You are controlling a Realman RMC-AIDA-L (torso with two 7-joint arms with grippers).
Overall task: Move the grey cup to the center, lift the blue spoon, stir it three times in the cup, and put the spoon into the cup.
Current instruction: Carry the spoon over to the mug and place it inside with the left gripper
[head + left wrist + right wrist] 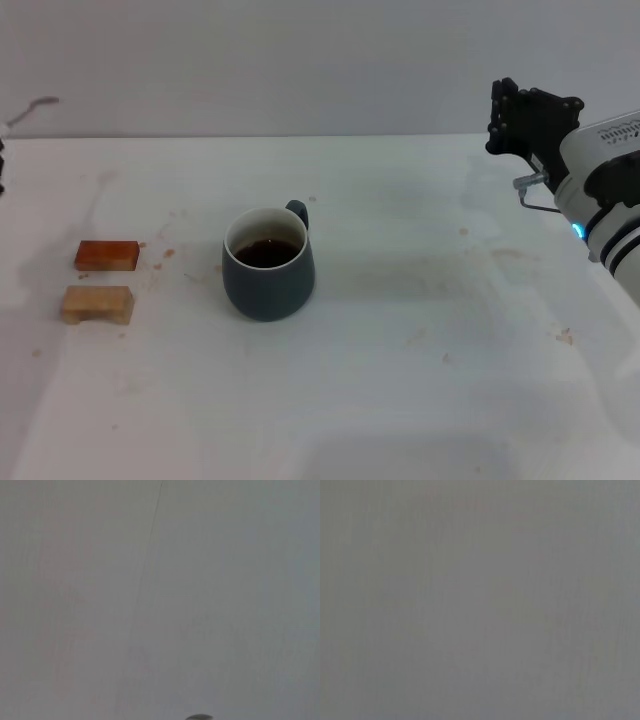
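Note:
The grey cup [268, 264] stands upright on the white table, a little left of the center [340, 290], holding dark brown liquid, its handle turned to the far side. The grey metal bowl and neck of the blue spoon [38, 106] stick up in the air at the far left edge, well left of and behind the cup; its handle is out of view. Only a dark sliver of my left gripper [2, 165] shows below it. A grey rounded bit, probably the spoon's bowl [199, 717], shows in the left wrist view. My right gripper [535, 105] hangs nearly shut at the far right, away from the cup.
An orange block [106, 255] and a tan block [97, 304] lie one behind the other left of the cup. The tabletop [420, 380] carries faint brown stains and crumbs. A plain wall rises behind the table's far edge. The right wrist view shows only a blank grey surface.

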